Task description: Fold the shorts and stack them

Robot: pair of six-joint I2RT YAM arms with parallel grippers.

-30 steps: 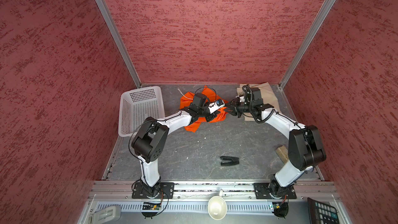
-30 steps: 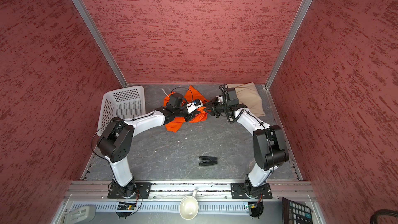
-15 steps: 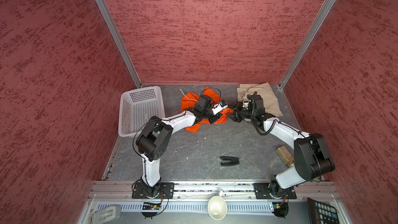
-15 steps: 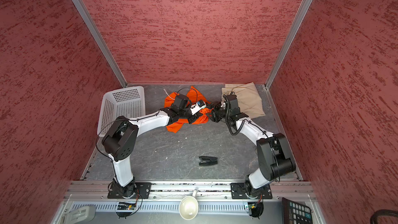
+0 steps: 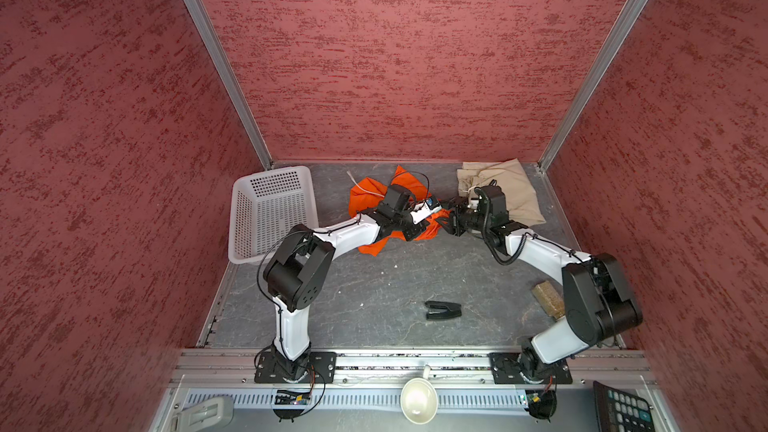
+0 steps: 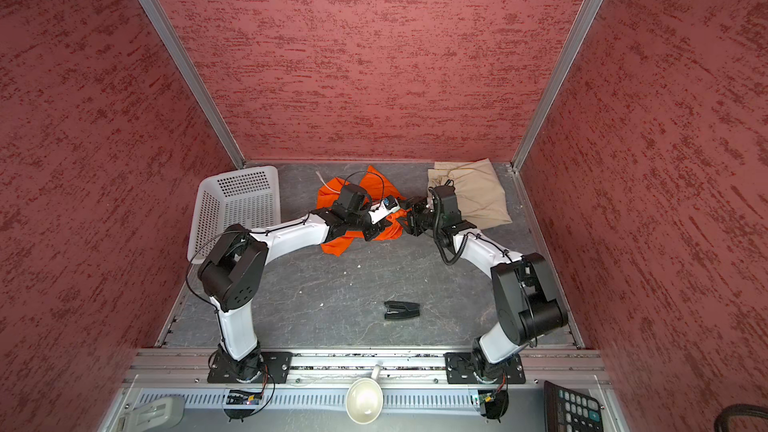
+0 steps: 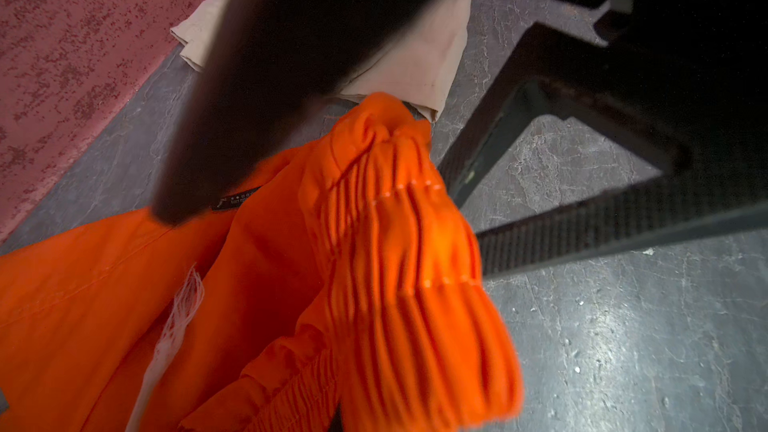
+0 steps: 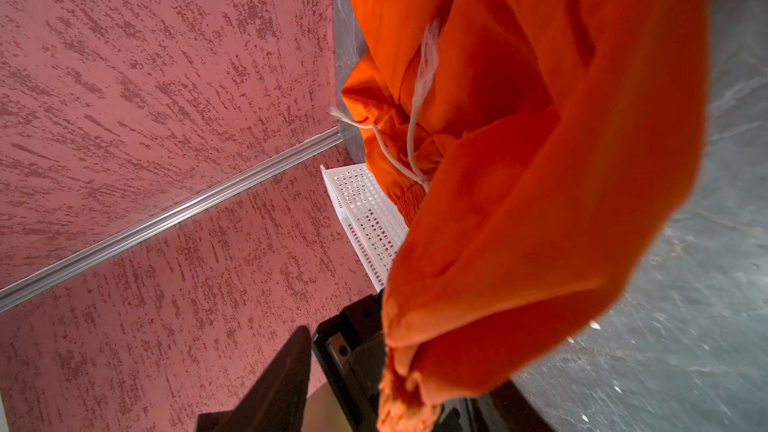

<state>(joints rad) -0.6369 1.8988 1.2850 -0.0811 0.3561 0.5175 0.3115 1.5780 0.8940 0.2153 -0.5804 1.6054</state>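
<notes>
Two grippers meet at the orange shorts [image 5: 365, 201], mid-frame in a top view.
The left gripper [image 5: 428, 228] clamps the bunched waistband [image 7: 407, 243]; the right gripper [image 5: 449, 222] is spread apart beside it; the beige shorts [image 5: 515, 189] lie at the upper right.

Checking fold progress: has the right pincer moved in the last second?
Yes. The right pincer has turned and dipped slightly.

Counting now: two pairs of shorts, orange shorts [image 5: 365, 201] plus beige shorts [image 5: 515, 189]. One white basket [image 5: 249, 222]. One black stapler [image 5: 442, 310], one brown block [image 5: 547, 299] (hard to say what). Two arms, left arm [image 5: 349, 234], right arm [image 5: 544, 253]. At the near edge, one white cup [image 5: 419, 403], one calculator [image 5: 623, 409].
</notes>
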